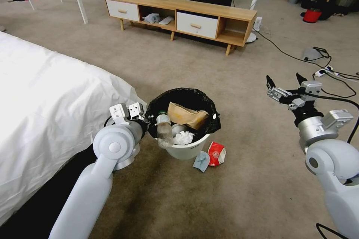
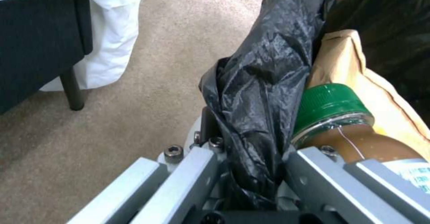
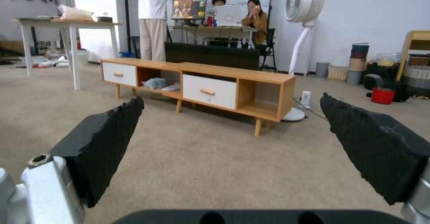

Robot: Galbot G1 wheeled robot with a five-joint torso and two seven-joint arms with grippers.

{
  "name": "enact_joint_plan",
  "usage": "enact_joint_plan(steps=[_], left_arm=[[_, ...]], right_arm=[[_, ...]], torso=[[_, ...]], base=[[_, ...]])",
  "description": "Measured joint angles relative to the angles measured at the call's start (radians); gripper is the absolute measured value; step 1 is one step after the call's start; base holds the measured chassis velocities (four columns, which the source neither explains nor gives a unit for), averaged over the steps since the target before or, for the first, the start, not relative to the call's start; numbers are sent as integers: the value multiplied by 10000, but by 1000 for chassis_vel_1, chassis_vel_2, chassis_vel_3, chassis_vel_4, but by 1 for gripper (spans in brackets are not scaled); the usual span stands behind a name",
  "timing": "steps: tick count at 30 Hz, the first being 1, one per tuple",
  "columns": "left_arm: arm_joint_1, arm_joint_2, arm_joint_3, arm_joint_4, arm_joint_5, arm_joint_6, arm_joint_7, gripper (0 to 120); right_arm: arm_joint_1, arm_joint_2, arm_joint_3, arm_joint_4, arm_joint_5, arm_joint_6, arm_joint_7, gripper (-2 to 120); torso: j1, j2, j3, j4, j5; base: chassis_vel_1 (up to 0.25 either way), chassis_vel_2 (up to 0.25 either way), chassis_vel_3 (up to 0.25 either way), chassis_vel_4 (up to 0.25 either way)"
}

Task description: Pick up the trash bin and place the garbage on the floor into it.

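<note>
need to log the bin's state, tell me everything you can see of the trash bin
The trash bin is a small round white plastic tub lined with a black bag folded over its rim. It hangs tilted toward the camera above the beige carpet, beside the white-sheeted bed. The left gripper is shut on its bagged rim. Inside lie a brown paper bag, a crumpled white tissue and a green-capped bottle leaning over the rim. A light blue mask and a red-white packet lie on the carpet below the bin.

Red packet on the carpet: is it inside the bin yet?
No, the red packet lies on the carpet below the bin, next to the blue mask.
</note>
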Motion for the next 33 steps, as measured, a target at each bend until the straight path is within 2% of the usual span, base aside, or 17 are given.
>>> enact_joint_plan(steps=[33], left_arm=[[5,-60,-16,64,159,1,63,2]], right_arm=[[74,-39,-61,-120,34,134,-254,100]], torso=[[-1,0,0,-1,0]], base=[[-6,-7,-6,-6]])
